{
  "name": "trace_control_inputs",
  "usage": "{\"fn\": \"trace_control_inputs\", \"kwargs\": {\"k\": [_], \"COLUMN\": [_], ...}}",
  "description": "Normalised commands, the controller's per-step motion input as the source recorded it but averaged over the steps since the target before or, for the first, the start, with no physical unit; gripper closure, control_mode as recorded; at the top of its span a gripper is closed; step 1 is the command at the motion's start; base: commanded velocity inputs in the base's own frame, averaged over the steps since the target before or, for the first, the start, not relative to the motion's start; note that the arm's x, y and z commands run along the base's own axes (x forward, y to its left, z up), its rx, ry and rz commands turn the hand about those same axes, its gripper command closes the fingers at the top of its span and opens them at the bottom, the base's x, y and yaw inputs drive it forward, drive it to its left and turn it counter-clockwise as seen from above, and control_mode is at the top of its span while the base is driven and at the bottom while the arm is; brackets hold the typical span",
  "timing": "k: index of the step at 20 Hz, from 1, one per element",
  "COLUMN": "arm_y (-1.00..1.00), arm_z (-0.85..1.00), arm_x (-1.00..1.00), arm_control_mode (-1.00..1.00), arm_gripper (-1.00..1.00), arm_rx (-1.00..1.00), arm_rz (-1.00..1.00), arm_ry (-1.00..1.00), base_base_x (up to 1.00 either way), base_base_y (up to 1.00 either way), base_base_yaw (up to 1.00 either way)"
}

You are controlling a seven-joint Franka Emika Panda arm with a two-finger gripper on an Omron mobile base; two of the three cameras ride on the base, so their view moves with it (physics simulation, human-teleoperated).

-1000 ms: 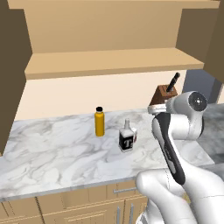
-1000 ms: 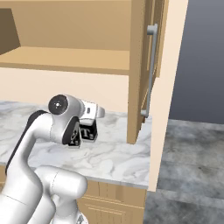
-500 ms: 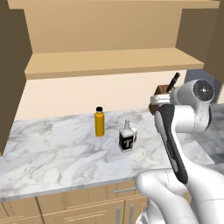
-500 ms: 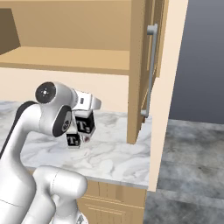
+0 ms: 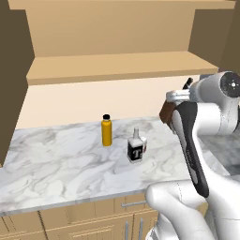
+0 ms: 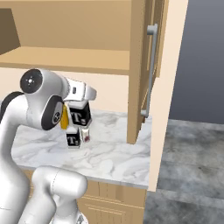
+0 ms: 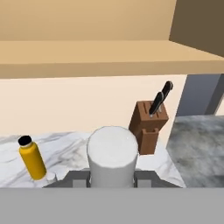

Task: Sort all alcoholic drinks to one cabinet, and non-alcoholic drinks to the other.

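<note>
One "T" bottle (image 6: 81, 118) is held clamped in the gripper (image 6: 81, 109), above the marble counter (image 5: 56, 164). The second "T" bottle (image 5: 136, 147) stands at four o'clock from the orange bottle (image 5: 107, 131).

you see: white-grey marbled table (image 5: 56, 164) on tan drawer fronts (image 5: 84, 222); cream back wall (image 5: 70, 101); dark grey stone floor (image 6: 192, 153); brown knife block (image 7: 149, 124) with black handles at the table's end.
</note>
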Motion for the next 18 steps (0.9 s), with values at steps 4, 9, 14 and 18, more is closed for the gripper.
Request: {"fn": "trace_control_inputs", "kwargs": {"k": [4,9,14,18], "arm_y": [0.06,0.15,0.16,0.17], "arm_z": [0.45,0.4,0.45,0.49], "arm_x": [-0.21,-0.1,-0.02,0.0], "arm_control_mode": [-1.0,-1.0,-1.0,-1.0], "arm_gripper": [1.0,1.0,1.0,1.0], "arm_rx": [0.0,0.0,0.0,0.0], "arm_rz": [0.0,-0.02,-0.02,-0.03], "arm_ry": [-0.04,-0.03,-0.05,-0.06], "base_base_x": [0.0,0.0,0.0,0.0], "base_base_y": [0.0,0.0,0.0,0.0], "base_base_yaw": [0.0,0.0,0.0,0.0]}}
